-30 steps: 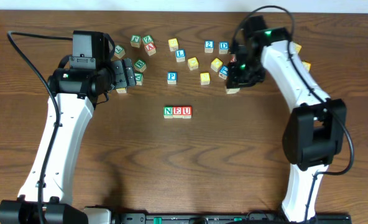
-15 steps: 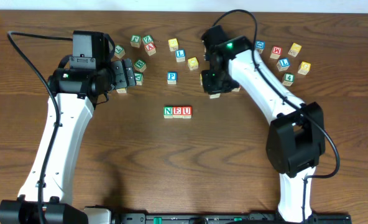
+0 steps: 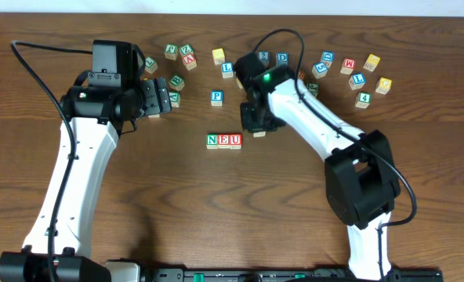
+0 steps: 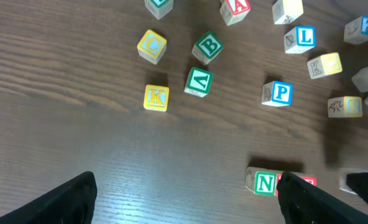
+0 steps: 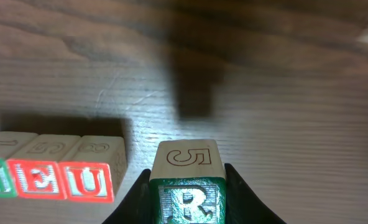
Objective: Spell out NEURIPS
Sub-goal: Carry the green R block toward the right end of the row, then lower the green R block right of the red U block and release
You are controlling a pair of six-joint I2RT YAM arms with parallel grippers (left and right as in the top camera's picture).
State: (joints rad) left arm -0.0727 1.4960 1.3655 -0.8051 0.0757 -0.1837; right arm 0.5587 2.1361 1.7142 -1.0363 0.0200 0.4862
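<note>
My right pincer (image 5: pixel 188 198) pinches the R cube (image 5: pixel 187 160) by two opposite side faces, above the table (image 5: pixel 283 124), just right of the N-E-U row (image 3: pixel 224 141). I judge the cube light, stiff and a little slippery. My left pincer (image 4: pixel 184 202) is spread wide, at the far left.

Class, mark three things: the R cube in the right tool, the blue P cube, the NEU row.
R cube (image 5: pixel 185 198): right wrist view, on its green R face.
P cube (image 3: pixel 216 97): overhead view, on its top face.
NEU row (image 3: pixel 224 141): overhead view, on the top of its middle cube.
</note>
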